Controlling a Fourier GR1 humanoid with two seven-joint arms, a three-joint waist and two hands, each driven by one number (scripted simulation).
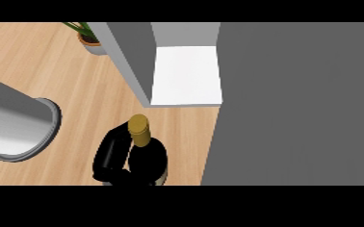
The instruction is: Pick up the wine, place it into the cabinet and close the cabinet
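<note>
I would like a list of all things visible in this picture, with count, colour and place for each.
wine bottle: one, dark with gold top, low centre, upright in the hand
cabinet: one, grey, right side, white shelf inside visible
cabinet door: one, grey, open, right of the shelf
potted plant: one, green leaves, brown pot, top left
grey rounded object: one, left edge
floor: one, light wood
hand: one, black, fingers curled round the bottle; which hand is unclear

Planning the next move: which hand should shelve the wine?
Left: the left hand curls round the wine bottle, just before the open cabinet's white shelf; the right hand is out of view.
</note>
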